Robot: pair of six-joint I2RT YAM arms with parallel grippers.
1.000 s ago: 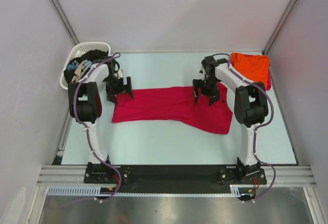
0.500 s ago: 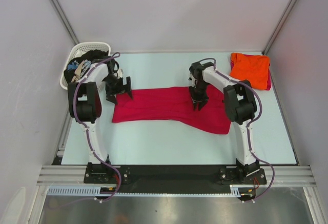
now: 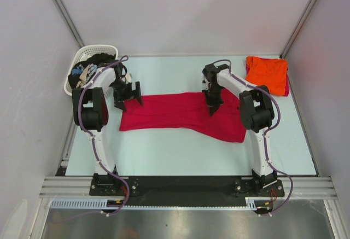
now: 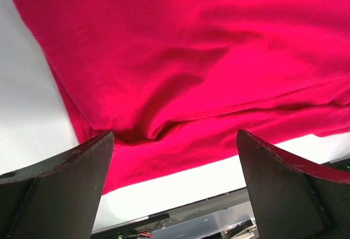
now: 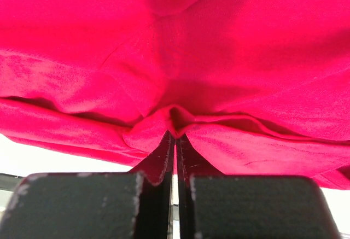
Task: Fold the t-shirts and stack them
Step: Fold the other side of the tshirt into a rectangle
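Note:
A crimson-red t-shirt point(image 3: 175, 112) lies spread across the middle of the table. My right gripper point(image 3: 212, 108) is shut on a pinched fold of this red t-shirt point(image 5: 175, 116) near its upper right part. Over the shirt's upper left corner hangs my left gripper point(image 3: 127, 99), open, with red cloth point(image 4: 180, 69) below its spread fingers point(image 4: 60, 195) and nothing between them. An orange t-shirt point(image 3: 267, 73) lies folded at the back right. A black t-shirt with pale print point(image 3: 86, 72) sits in the basket.
A white lattice basket point(image 3: 99, 50) stands at the back left corner against the side wall. The table's near edge has a black strip point(image 3: 186, 184) with the arm bases on it. White walls close in the left, right and back sides.
My right gripper has closed from open onto a fold of the red t-shirt and shifted slightly left. The left arm has stayed still.

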